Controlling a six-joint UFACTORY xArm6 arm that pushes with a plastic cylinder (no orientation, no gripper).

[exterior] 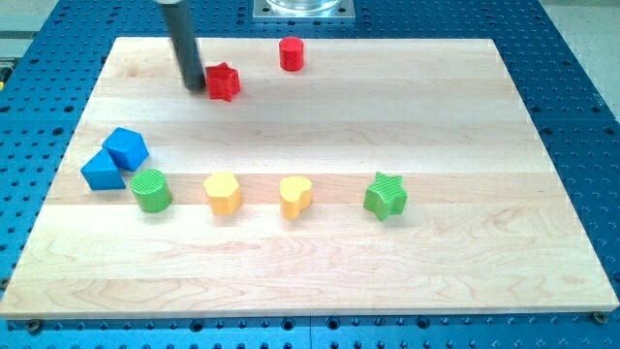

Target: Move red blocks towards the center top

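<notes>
A red star block lies near the view's top, left of centre. A red cylinder stands at the top centre, up and to the right of the star. My tip is at the end of the dark rod coming down from the top edge. It sits just left of the red star, touching it or nearly so.
Two blue blocks sit together at the left edge of the wooden board. A green cylinder, a yellow hexagon-like block, a yellow heart and a green star form a row across the middle.
</notes>
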